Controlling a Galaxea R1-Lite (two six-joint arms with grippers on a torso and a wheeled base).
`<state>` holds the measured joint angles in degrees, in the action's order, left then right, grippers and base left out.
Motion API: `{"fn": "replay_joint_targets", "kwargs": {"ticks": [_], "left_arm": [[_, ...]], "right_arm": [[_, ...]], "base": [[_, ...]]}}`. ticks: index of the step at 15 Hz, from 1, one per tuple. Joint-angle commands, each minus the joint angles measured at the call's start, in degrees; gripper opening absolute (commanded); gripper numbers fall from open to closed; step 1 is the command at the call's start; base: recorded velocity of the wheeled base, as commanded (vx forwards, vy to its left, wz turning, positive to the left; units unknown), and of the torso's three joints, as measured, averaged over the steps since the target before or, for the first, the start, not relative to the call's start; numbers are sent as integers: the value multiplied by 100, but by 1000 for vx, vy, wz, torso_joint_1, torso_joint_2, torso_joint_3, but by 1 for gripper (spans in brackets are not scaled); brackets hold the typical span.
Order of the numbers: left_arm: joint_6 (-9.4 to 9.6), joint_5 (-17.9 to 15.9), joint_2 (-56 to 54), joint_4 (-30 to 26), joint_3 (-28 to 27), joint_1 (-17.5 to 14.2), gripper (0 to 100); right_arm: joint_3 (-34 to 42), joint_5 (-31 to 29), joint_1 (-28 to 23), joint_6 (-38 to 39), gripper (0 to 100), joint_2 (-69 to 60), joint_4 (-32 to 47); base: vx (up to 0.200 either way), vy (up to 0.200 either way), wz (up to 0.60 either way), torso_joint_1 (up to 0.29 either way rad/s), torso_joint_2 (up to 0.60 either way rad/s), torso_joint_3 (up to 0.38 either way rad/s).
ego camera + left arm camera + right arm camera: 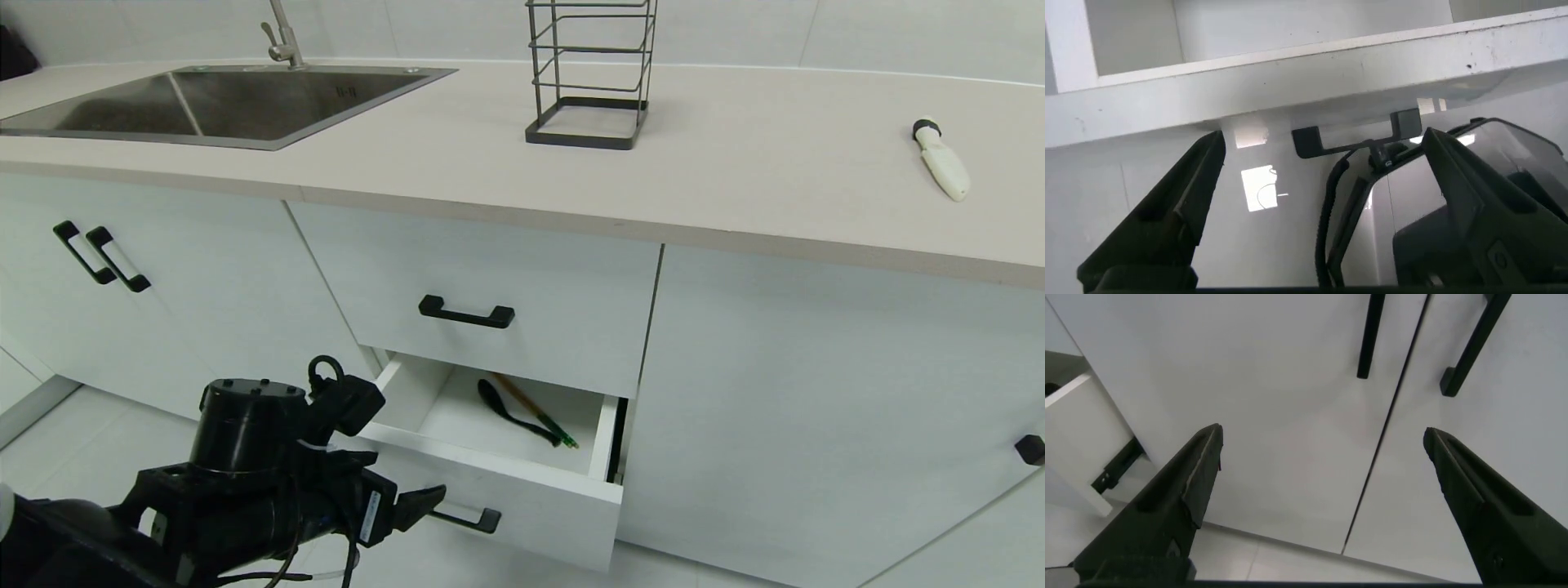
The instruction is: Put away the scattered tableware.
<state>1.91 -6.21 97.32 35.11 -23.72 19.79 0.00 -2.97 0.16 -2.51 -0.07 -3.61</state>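
Left hand [1323,155] spread, just short of the handle [1360,139] on the open drawer [522,482]; spoon [502,408] and chopsticks [539,412] lie inside. Right hand [1323,445] spread, facing cabinet doors [1290,416].

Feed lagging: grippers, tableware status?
Left gripper open at black handle of white lower drawer; right gripper open facing cabinet doors. Black spoon, brown chopsticks inside drawer. White-handled utensil on beige counter.

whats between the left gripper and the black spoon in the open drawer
The drawer's white front panel, with its black handle, stands between the left gripper and the spoon, as the head view shows.
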Motion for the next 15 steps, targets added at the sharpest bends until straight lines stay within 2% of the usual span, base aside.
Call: {"fn": "replay_joint_targets", "kwargs": {"ticks": [1,4,6,9,15], "left_arm": [[2,-12,279,163,-27,8,100],[2,-21,472,488,-45,17,100],[2,-21,560,532,-220,17,100],[-7,-100,833,646,-774,17,100],[-24,-91,1219,673,-1258,8,100]], "right_arm": [[0,-1,2,-4,100,7,-8],[0,7,2,-4,100,7,0],[0,7,2,-4,100,7,-8],[0,7,2,-4,100,7,-8],[0,7,2,-4,100,7,-8]], "base": [[0,0,0,0,0,0],[0,0,0,0,0,0],[0,0,0,0,0,0],[0,0,0,0,0,0],[0,0,0,0,0,0]]}}
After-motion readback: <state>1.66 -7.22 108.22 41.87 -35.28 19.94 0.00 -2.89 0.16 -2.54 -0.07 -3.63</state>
